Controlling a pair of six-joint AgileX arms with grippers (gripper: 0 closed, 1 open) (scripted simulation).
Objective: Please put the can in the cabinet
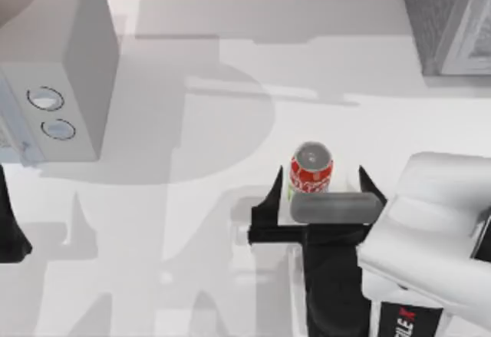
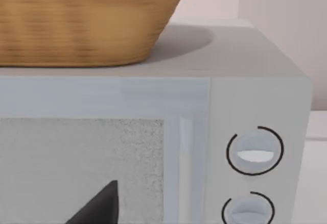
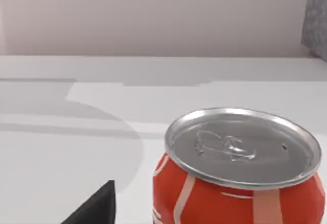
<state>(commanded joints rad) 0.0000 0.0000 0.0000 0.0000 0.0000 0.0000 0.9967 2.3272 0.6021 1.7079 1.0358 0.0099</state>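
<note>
1. The can (image 1: 311,167) stands upright on the table (image 1: 192,222), right of centre, well apart from the cabinet (image 1: 449,18) at the far right corner.
2. The right gripper (image 1: 321,186) is spread wide, its fingers flanking the can without clamping it.
3. Grasping, carrying and placing inside are judged still to come.
4. The left gripper (image 1: 9,222) sits parked near the microwave (image 1: 73,84); its opening cannot be told.
</note>
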